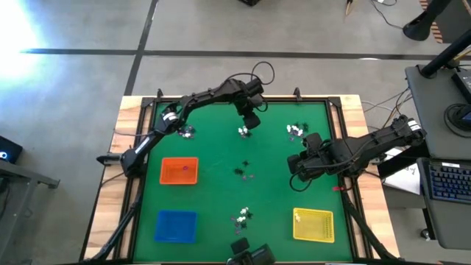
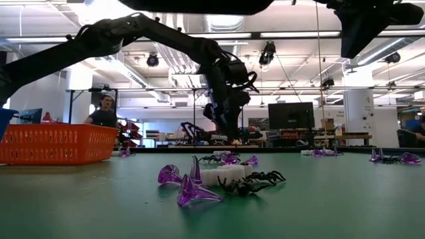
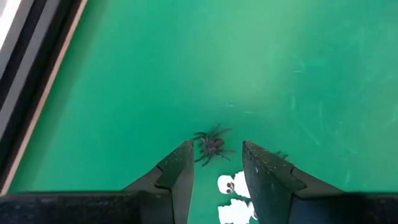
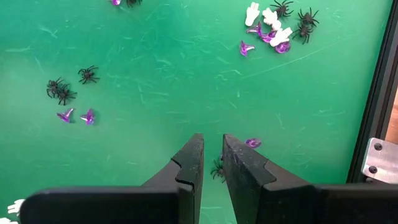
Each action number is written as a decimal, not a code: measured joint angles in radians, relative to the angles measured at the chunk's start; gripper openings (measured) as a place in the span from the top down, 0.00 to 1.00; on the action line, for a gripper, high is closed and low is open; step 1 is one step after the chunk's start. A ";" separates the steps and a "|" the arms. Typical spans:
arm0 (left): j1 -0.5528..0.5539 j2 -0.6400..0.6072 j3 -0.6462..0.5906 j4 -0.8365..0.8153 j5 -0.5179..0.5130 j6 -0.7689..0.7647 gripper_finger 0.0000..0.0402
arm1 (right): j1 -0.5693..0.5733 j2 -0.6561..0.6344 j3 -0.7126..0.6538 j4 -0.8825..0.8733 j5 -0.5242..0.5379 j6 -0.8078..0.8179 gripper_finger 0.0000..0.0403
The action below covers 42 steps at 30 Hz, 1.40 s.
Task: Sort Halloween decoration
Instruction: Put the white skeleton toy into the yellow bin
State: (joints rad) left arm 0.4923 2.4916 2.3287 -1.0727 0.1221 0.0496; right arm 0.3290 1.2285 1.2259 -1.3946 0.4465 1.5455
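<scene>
Over the far middle of the green mat (image 1: 213,151), your left gripper (image 3: 216,163) hangs parted above a black spider (image 3: 211,146), while your right gripper (image 4: 212,158) hovers narrowly parted, empty, over the right side of the mat.

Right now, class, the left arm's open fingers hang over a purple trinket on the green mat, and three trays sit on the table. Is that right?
Not quite. The left wrist view shows the left gripper over a black spider, not a purple trinket. The fingers are open, and three trays are there.
</scene>
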 joint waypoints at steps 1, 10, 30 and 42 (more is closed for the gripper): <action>0.001 0.005 0.000 0.002 -0.001 -0.009 0.71 | 0.000 0.000 0.000 0.002 0.000 0.000 0.87; 0.002 0.020 -0.004 -0.014 -0.004 -0.010 0.71 | 0.000 0.000 0.000 0.021 0.000 0.000 0.87; 0.013 0.045 -0.019 -0.015 -0.009 -0.033 0.71 | 0.000 0.000 -0.001 0.039 0.000 -0.001 0.87; 0.013 0.045 -0.026 -0.013 -0.003 0.048 0.71 | 0.000 0.000 -0.001 0.042 0.000 -0.004 0.87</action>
State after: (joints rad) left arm 0.5056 2.5362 2.3028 -1.0860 0.1195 0.0981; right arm 0.3290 1.2285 1.2247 -1.3521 0.4461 1.5414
